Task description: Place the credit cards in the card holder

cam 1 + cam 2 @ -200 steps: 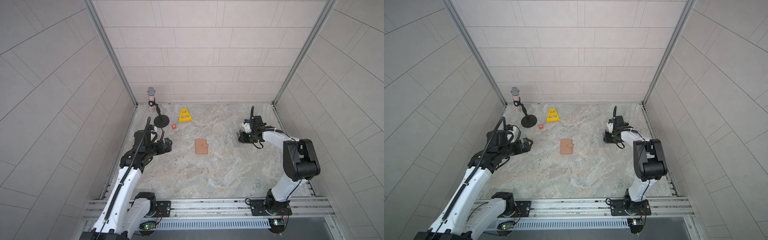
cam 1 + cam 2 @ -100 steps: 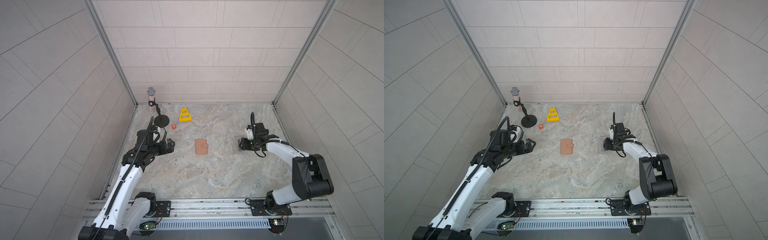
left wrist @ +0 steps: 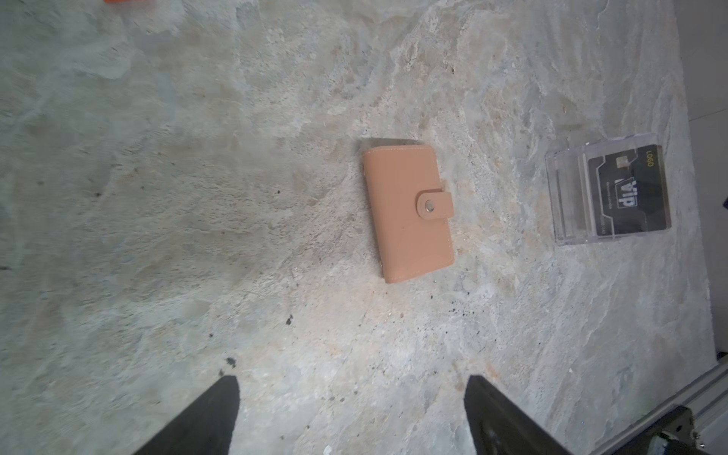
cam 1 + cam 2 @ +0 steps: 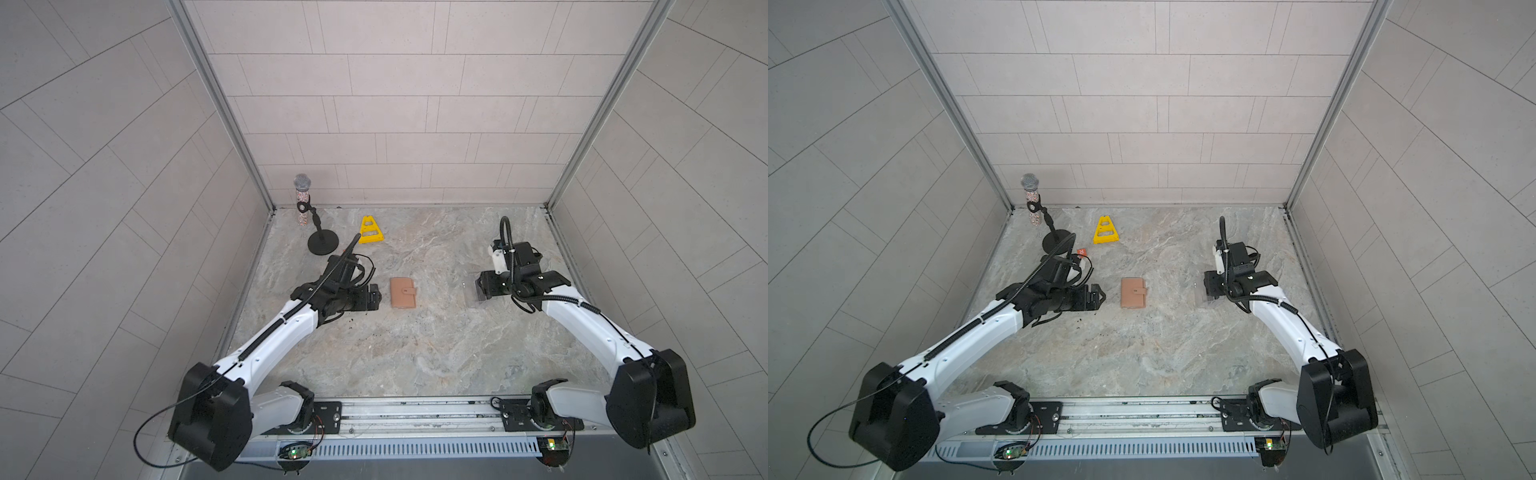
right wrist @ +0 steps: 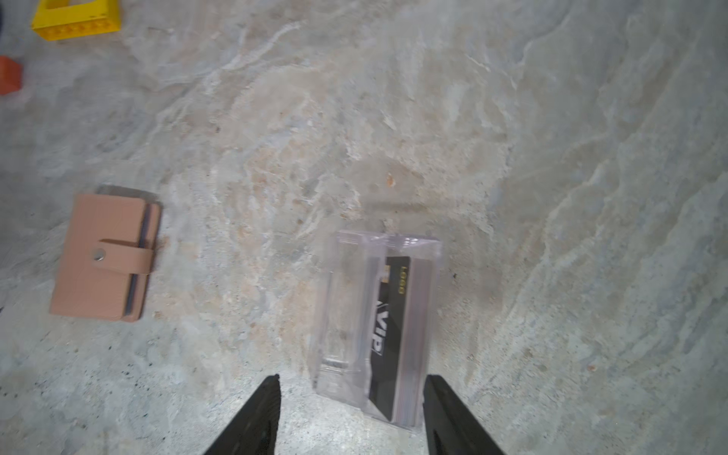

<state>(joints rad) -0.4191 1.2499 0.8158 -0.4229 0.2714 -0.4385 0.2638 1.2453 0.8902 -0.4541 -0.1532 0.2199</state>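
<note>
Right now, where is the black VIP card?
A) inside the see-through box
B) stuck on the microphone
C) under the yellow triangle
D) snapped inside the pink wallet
A: the black VIP card shows through the wall of the clear box, while the card holder sits snapped shut, apart from it.

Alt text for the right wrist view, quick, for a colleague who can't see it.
A clear box holding a black VIP card lies on the marble table, its near end between the fingers of the open right tool. A closed tan wallet lies apart from it, snap tab fastened.
</note>
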